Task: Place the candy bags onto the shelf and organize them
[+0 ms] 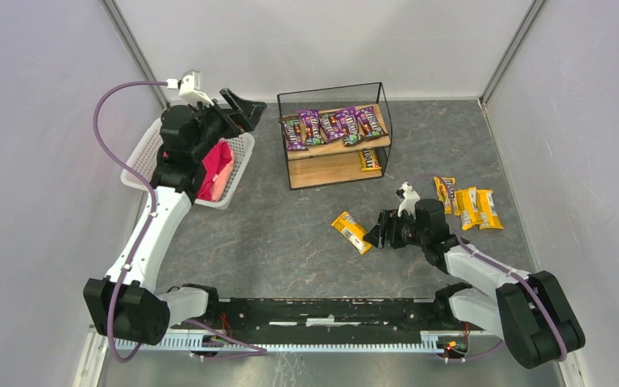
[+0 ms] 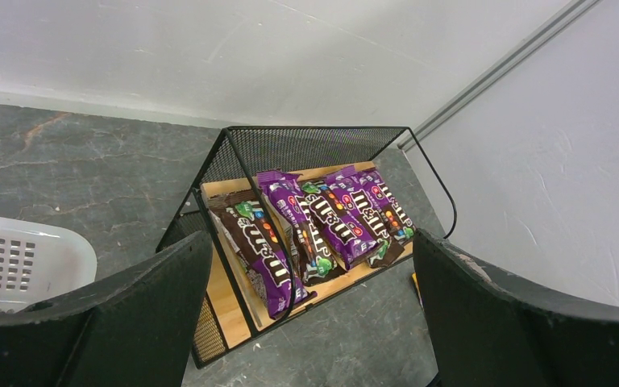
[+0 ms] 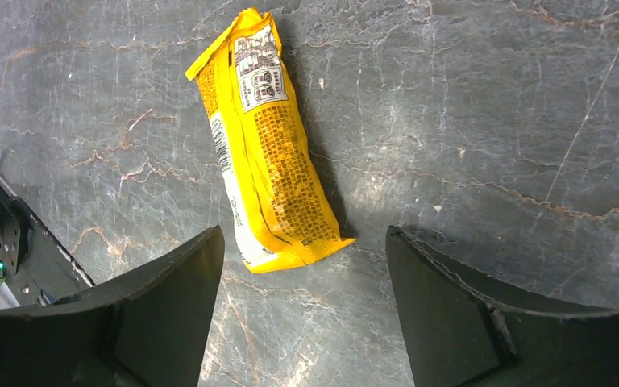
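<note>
Top view: purple candy bags (image 1: 332, 125) fill the shelf (image 1: 326, 170) top board. One yellow bag (image 1: 370, 160) lies on the lower board. A stray yellow packet (image 1: 351, 231) lies on the table just ahead of the right gripper (image 1: 376, 230), with three yellow bags (image 1: 469, 206) beside that arm.

Left wrist: the left gripper (image 2: 313, 242) gapes wide and empty, facing the shelf.

Right wrist: the fingers are spread wide with nothing held. The flat, slick packet may skid away from a shallow pinch. Most of the lower tier is in plain view

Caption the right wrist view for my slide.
Open right claw frames a lone yellow candy bag lying flat on the dark table.
</note>
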Robot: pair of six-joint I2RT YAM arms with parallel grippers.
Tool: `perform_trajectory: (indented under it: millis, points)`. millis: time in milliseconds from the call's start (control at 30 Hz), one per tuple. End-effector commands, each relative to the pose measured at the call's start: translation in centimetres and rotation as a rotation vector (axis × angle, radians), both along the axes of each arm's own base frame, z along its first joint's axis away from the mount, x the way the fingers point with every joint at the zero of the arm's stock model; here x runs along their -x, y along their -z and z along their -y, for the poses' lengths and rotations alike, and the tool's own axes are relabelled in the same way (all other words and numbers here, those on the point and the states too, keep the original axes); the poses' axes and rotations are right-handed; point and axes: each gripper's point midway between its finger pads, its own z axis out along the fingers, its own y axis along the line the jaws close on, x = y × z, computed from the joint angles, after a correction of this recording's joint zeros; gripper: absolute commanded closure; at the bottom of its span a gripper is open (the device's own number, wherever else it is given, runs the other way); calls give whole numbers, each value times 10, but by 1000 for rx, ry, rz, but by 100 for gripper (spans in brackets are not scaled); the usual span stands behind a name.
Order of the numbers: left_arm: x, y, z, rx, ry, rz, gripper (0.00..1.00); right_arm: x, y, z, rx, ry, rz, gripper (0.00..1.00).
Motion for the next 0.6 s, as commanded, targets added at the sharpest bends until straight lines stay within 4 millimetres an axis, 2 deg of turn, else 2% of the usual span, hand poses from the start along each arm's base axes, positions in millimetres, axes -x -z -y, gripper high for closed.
perform_trajectory:
  millis: [0, 167, 333, 467, 567]
  points:
    - [0, -16, 2, -4, 11, 43, 0, 6, 9, 1, 45, 28, -13, 20]
    - [-1, -14, 2, -5, 9, 40, 0, 6, 18, 1, 152, 28, -3, 22]
    - [-1, -14, 2, -5, 11, 41, 0, 5, 23, 4, 260, 45, 30, 29]
    - [-1, -14, 2, -6, 10, 41, 0, 5, 28, 5, 305, 56, 41, 40]
    - [-2, -12, 2, -7, 8, 37, 0, 3, 25, 1, 295, 63, 63, 53]
